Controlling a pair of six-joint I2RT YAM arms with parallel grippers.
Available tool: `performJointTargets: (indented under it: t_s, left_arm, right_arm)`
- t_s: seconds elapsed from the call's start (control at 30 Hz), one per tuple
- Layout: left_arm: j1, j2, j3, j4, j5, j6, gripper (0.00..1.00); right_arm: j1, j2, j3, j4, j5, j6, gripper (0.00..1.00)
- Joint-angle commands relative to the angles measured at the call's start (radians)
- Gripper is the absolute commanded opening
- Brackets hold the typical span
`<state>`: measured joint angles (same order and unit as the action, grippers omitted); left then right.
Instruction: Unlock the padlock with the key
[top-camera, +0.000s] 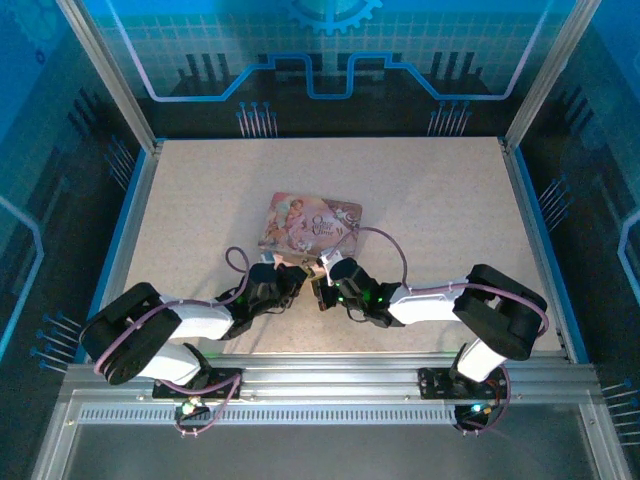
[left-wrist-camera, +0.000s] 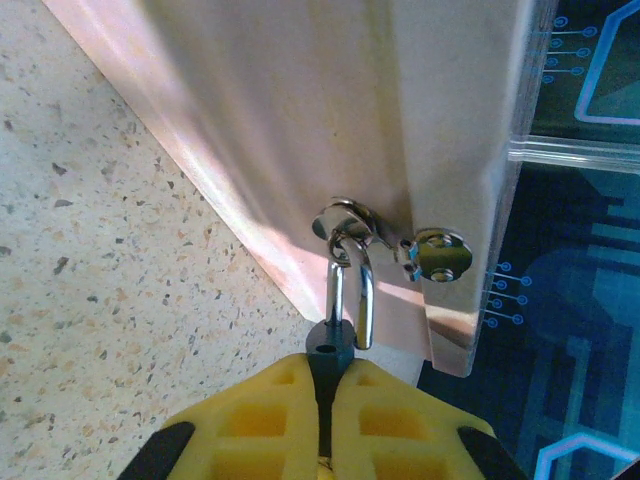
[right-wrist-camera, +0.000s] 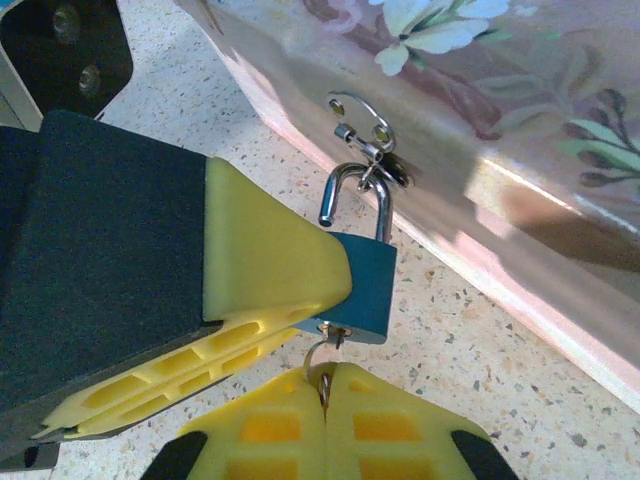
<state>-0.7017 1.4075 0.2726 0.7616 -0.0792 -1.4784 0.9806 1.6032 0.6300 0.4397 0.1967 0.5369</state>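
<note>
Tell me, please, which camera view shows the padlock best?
The right wrist view: the padlock shows its blue body face and its shackle through the pink tin's clasp. The left wrist view gives it edge-on, body pinched in the left gripper. From the top it is too small to tell.

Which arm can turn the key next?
The right, I think: the right gripper pinches the key stuck in the bottom of the padlock, while the left gripper clamps the padlock's body.

A speckled beige table (top-camera: 440, 220) sits inside blue circuit-patterned panels (top-camera: 400, 50) (aluminium posts (top-camera: 105, 75) at the corners).
</note>
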Motion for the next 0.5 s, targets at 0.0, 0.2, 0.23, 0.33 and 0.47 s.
performJointTargets:
  t_s: [0.0, 0.2, 0.23, 0.33, 0.47]
  left_arm:
    - [-0.025, 0.006, 0.032, 0.049, 0.033, 0.029, 0.13]
    - [-0.024, 0.005, 0.017, 0.048, 0.015, 0.034, 0.27]
    - [-0.022, 0.001, 0.016, 0.048, 0.015, 0.038, 0.28]
    - [-0.024, -0.015, 0.014, 0.026, 0.011, 0.049, 0.32]
    - [-0.022, -0.065, 0.007, -0.033, -0.003, 0.070, 0.38]
  right_arm:
    - [-0.004, 0.014, -0.008, 0.070, -0.036, 0.056, 0.00]
    - [-0.003, 0.026, -0.036, 0.092, -0.030, 0.083, 0.00]
    - [-0.005, 0.027, -0.039, 0.095, -0.030, 0.086, 0.00]
    - [-0.005, 0.027, -0.047, 0.100, -0.035, 0.093, 0.00]
    - [-0.012, 0.023, -0.063, 0.121, -0.051, 0.108, 0.00]
